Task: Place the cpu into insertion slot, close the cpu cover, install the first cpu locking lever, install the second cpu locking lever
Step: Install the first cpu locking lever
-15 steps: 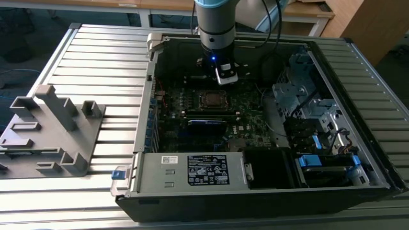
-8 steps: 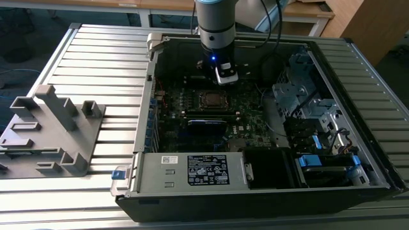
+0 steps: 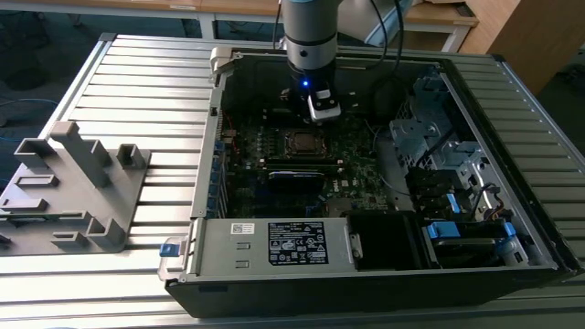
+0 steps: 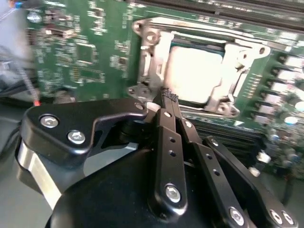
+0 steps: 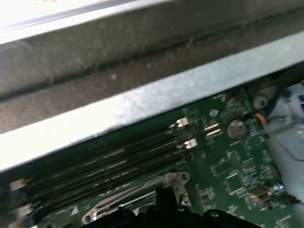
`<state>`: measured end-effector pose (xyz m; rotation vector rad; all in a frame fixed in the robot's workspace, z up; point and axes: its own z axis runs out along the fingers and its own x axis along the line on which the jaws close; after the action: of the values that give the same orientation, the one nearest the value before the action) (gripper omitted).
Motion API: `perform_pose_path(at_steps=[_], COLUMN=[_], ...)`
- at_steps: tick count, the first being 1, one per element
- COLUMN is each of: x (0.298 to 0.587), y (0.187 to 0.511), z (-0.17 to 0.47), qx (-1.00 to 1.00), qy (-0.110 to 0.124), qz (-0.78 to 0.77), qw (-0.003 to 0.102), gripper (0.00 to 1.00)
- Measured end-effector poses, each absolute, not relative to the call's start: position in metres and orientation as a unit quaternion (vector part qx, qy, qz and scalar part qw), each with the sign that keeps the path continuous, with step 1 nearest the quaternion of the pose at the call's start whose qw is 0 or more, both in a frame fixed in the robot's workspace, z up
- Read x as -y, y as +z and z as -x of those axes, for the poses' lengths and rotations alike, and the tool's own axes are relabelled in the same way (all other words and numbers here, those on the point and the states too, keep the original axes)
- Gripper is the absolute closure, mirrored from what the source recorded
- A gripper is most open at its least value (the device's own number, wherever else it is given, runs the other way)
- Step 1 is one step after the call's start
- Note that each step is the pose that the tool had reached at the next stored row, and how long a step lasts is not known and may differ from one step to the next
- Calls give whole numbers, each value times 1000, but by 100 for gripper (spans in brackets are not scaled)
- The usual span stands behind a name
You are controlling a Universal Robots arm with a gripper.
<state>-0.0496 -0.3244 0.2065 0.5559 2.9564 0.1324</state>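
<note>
The cpu (image 4: pixel 192 76) lies flat in the insertion slot (image 3: pixel 302 141), its pale metal face showing through the window of the cpu cover (image 4: pixel 151 57). The silver cover frame is down over the chip; in the first wrist view an edge of the cpu cover (image 5: pixel 137 192) shows beside the memory slots. My gripper (image 4: pixel 167 96) is shut with nothing between its fingers, and its tips hover at one corner of the socket frame. In the exterior view the gripper (image 3: pixel 325 113) hangs just behind the socket, inside the open computer case.
The green motherboard (image 4: pixel 80 47) surrounds the socket, with long black memory slots (image 5: pixel 118 159) alongside. A case wall (image 5: pixel 142 61) rises close behind. The labelled power-supply box (image 3: pixel 274 243) is at the front, a drive cage (image 3: pixel 429 130) on the exterior view's right, a grey fixture (image 3: pixel 73 185) outside on its left.
</note>
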Motion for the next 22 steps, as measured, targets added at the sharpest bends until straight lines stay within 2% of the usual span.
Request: perform_pose_path(at_steps=[2, 3, 13, 22], x=[324, 324, 324, 338], y=[206, 206, 216, 216], z=[48, 48, 48, 48], qx=[-981, -981, -981, -982], qy=[41, 40, 38, 22], qz=[-185, -185, -185, -183], qw=[48, 44, 42, 44], gripper=[89, 89, 89, 89])
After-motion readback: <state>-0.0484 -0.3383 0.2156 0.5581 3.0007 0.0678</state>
